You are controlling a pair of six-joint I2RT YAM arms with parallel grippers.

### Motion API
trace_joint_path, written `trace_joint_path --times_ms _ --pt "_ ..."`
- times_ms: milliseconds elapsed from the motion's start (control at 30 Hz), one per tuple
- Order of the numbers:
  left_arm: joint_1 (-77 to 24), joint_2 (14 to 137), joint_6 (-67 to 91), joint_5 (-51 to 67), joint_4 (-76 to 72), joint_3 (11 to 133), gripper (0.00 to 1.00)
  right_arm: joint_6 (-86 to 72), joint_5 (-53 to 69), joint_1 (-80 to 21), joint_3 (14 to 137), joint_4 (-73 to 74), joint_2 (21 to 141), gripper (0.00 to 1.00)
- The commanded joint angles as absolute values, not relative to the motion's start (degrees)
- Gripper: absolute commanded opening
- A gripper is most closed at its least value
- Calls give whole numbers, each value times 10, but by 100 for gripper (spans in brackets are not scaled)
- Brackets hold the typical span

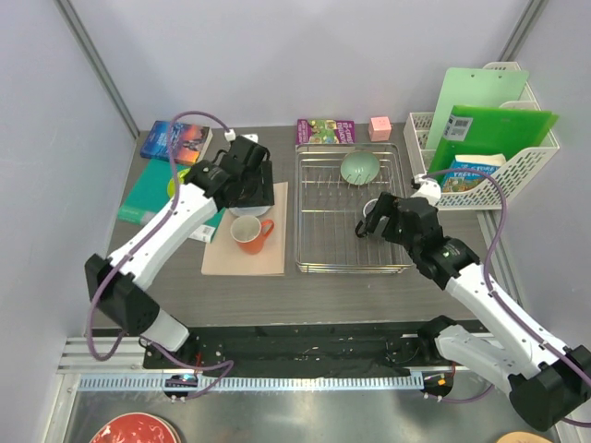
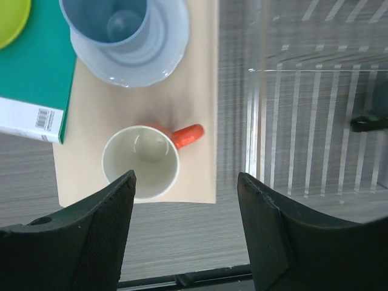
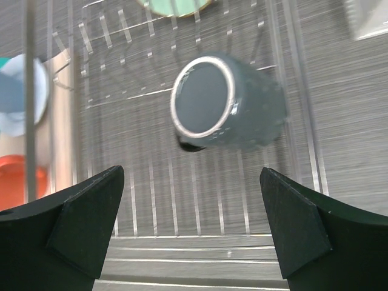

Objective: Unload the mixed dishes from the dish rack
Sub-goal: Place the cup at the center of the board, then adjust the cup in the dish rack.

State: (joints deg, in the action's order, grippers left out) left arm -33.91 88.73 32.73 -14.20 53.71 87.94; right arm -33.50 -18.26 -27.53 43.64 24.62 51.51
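The left jaws are hanging well apart and holding nothing above the tan mat (image 2: pixel 200 79). There one orange mug (image 2: pixel 140 162) is standing upright, clear of one blue cup (image 2: pixel 109 21) that is sitting on one white plate (image 2: pixel 165 53). One lime plate (image 2: pixel 9 15) is showing at the corner, on a teal book (image 2: pixel 36 73). The right jaws are gaping wide and empty over the dish rack (image 1: pixel 351 269). Inside it, bare wire is showing all around one grey cup (image 3: pixel 227 109) standing upside down, and one green bowl (image 1: pixel 358 167) is sitting near the far edge.
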Motion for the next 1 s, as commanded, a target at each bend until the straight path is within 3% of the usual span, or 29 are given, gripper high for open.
trace_joint_path --times_ms 0,467,967 --pt "-380 810 316 -171 523 903 68 -298 -278 -275 471 281 533 100" --pt "-405 621 345 -161 354 694 68 -239 -337 -282 497 229 622 98" --pt "-409 599 359 -128 345 635 68 -241 -327 -303 585 257 782 100"
